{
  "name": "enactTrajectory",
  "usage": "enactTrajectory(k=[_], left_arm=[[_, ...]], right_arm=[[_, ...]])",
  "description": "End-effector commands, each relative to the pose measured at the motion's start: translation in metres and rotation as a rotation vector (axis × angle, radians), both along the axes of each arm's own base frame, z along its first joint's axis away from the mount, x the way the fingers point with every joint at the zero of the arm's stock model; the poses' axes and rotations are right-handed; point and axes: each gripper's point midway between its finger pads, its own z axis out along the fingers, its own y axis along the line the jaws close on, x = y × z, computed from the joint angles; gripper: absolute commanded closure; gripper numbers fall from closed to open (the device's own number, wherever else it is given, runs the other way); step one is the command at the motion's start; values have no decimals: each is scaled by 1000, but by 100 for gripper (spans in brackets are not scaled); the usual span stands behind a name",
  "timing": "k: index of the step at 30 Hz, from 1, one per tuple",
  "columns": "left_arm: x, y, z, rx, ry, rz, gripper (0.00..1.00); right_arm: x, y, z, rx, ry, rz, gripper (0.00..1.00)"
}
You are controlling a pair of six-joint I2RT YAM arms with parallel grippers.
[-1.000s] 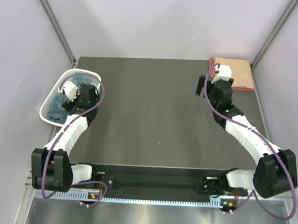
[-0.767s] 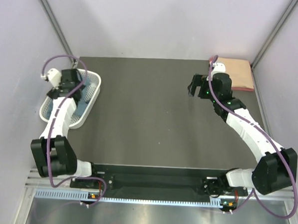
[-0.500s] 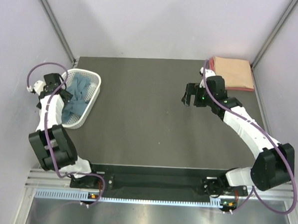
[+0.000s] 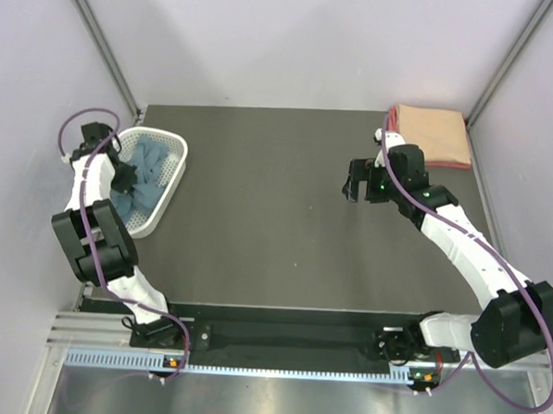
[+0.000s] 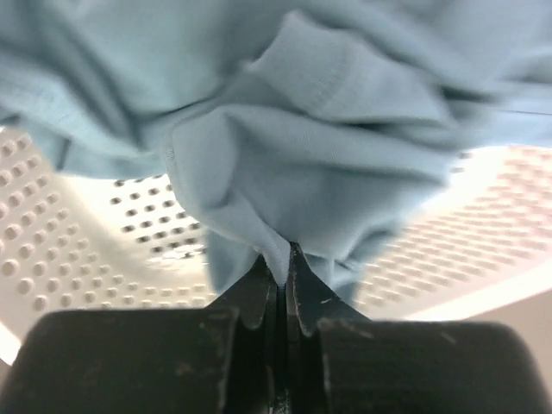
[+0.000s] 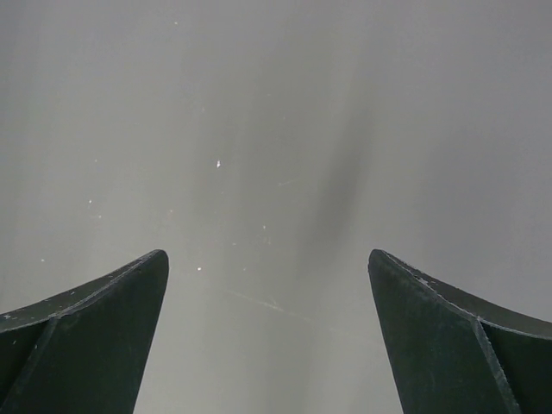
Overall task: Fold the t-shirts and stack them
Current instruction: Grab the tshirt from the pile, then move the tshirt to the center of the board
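left arm (image 4: 76, 189) bent leftward — left claw (image 5: 278, 266) pinched closed | right arm (image 4: 460, 240) stretched forward — right claw (image 6: 266, 259) spread wide

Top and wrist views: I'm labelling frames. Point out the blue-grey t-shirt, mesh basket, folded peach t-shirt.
Blue-grey t-shirt (image 5: 328, 129), left wrist view, bunched fold.
Mesh basket (image 4: 177, 172), top external view, right rim.
Folded peach t-shirt (image 4: 438, 132), top external view, top face.
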Motion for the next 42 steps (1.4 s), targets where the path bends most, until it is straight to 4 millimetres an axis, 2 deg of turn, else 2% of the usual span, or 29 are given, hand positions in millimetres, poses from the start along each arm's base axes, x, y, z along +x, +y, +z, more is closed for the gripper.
enactTrajectory(k=[1, 3, 4, 5, 7, 9, 10, 11, 12, 13, 14, 15, 17, 18, 20, 21, 22, 23, 24, 25, 27, 28, 30, 31, 32, 34, 37, 41, 42], left_arm=[[35, 4, 106, 48, -298, -1, 100], [52, 0, 146, 62, -428, -28, 100], [62, -16, 180, 39, -521, -87, 100], [66, -24, 199, 40, -569, -115, 100], [71, -61, 252, 52, -692, -228, 100], [69, -96, 296, 79, -812, -350, 100], [59, -136, 331, 84, -896, -458, 100], [51, -159, 349, 109, -937, -540, 100], [39, -201, 362, 75, -974, -652, 100], [19, -217, 387, 81, -1038, -699, 100], [5, -241, 396, 49, -1065, -765, 100], [-22, -266, 412, 13, -1116, -827, 100], [-47, -285, 422, -41, -1158, -870, 100], [-71, -295, 432, -68, -1195, -912, 100], [-81, -302, 419, -120, -1170, -930, 100], [-95, -305, 416, -146, -1175, -955, 100], [-90, -310, 385, -186, -1100, -959, 100], [-91, -312, 369, -209, -1065, -964, 100], [-100, -316, 355, -238, -1041, -983, 100], [-95, -323, 315, -279, -957, -989, 97], [-106, -330, 281, -317, -890, -1012, 87], [-107, -332, 244, -332, -809, -1014, 81], [-119, -330, 203, -344, -709, -1006, 63], [-123, -329, 193, -340, -692, -1014, 56], [-129, -325, 178, -336, -638, -1006, 34], [-136, -317, 159, -306, -584, -995, 31], [-146, -304, 131, -276, -486, -950, 28], [-150, -295, 89, -277, -330, -876, 31], [-151, -297, 73, -299, -269, -877, 33]], right_arm=[[4, 3, 16, -1, -48, 10, 0], [4, 9, 17, 26, -33, 21, 0], [5, 12, 14, 34, -21, 27, 0], [5, 16, 13, 57, -5, 24, 0], [5, 20, 8, 71, 33, 27, 0], [3, 29, 12, 103, 51, 60, 0], [2, 31, 9, 101, 74, 64, 0], [3, 32, 15, 110, 72, 53, 0], [4, 32, 17, 114, 74, 51, 0], [3, 32, 19, 114, 72, 49, 0], [5, 31, 22, 111, 65, 36, 0], [5, 30, 24, 110, 59, 30, 0], [4, 25, 26, 90, 66, 17, 0], [3, 24, 26, 80, 68, 13, 0], [1, 17, 28, 56, 64, -4, 0], [0, 15, 29, 48, 59, -11, 0], [-2, 11, 31, 38, 52, -18, 0], [-4, 5, 29, 15, 57, -39, 0], [-5, 2, 30, 6, 54, -45, 0], [-8, 0, 31, -6, 50, -44, 0], [-11, -5, 29, -27, 61, -50, 0], [-12, -6, 29, -34, 65, -48, 0], [-15, -8, 25, -53, 84, -40, 0], [-15, -8, 25, -64, 86, -32, 0], [-17, -8, 24, -71, 93, -23, 0], [-21, -9, 20, -88, 105, 0, 0], [-23, 4, 15, -76, 115, 64, 0], [-24, 44, -5, -63, 170, 157, 0], [-20, 54, -21, -80, 215, 168, 0]])
